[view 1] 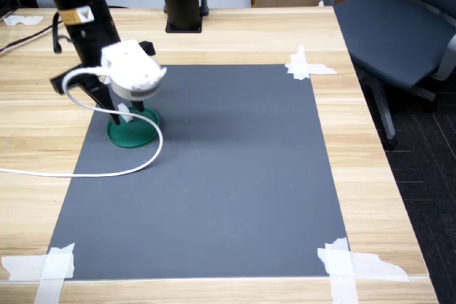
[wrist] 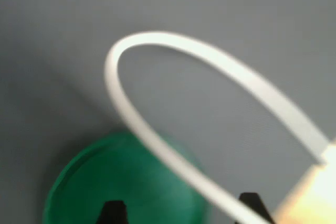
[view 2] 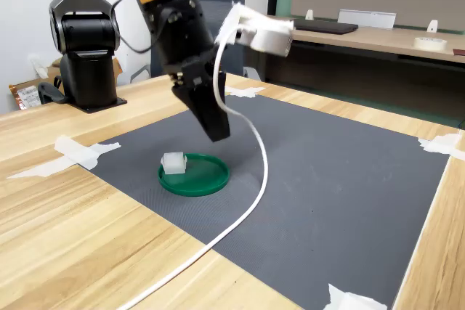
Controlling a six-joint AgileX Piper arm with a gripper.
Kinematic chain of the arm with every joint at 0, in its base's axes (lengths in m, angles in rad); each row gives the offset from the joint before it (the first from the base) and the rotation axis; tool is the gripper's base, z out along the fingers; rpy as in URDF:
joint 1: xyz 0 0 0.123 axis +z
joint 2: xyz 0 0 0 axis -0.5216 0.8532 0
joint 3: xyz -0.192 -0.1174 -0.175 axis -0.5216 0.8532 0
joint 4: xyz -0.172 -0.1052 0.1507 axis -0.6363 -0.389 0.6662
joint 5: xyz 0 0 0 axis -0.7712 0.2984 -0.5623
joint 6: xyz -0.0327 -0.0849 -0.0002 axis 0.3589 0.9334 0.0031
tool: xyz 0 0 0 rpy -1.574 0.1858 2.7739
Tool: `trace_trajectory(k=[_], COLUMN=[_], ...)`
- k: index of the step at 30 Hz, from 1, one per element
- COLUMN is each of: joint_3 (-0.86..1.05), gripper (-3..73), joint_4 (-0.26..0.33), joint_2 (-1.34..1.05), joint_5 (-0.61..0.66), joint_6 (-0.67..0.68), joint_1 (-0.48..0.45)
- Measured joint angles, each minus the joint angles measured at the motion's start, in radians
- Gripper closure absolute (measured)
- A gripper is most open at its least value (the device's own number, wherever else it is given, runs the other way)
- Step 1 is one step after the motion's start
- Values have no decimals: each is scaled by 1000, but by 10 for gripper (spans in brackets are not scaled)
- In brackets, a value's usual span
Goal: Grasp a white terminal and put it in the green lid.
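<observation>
One white terminal [view 2: 173, 162] resting inside the green lid [view 2: 203, 179], near its rim. Gripper [view 2: 216, 133] hovering just above the lid, fingers apart, empty.

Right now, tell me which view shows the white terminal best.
The second exterior view: the white terminal sits unobstructed at the green lid's edge. The first exterior view shows only a sliver behind the gripper; the wrist view does not show it.

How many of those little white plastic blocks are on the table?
1. The white terminal sits in the green lid, at its rim on the second exterior view's left. The arm could hide another in the first exterior view.
</observation>
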Motion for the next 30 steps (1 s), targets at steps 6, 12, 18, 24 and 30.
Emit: trace_trajectory(k=[6, 12, 18, 24, 30], joint_3=[0, 25, 136, 315, 440], gripper=[545, 706, 720, 719, 721], joint_4=[173, 271, 354, 577, 678], joint_2=[-146, -248, -379, -553, -747], joint_5=[-106, -134, -307, -605, -718], joint_6=[-26, -28, -38, -47, -47], joint_1=[0, -1, -1, -1, -1])
